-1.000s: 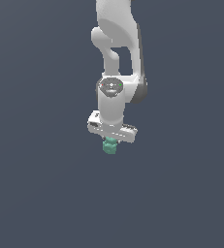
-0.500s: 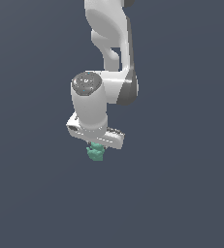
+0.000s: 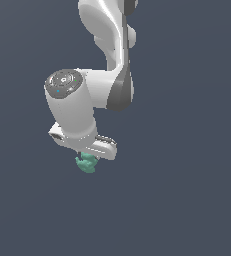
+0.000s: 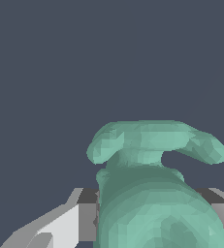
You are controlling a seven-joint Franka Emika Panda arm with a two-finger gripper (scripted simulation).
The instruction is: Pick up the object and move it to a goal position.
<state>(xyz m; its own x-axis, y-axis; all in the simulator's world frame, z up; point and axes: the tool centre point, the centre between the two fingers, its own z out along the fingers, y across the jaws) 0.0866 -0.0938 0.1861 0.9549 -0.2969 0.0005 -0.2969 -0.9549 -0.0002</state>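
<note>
The small teal-green knobbly lump [image 3: 86, 163] hangs just under the white robot jaws [image 3: 87, 156], which are closed on it; in the wrist view the lump [image 4: 152, 193] sits pinched between the two grey pads [image 4: 87, 215]. The pick looks done, and what is left is the carry to the goal, which no view shows. Only plain dark background surrounds the white arm [image 3: 107, 60], with open room on every side and no desk edge in sight
</note>
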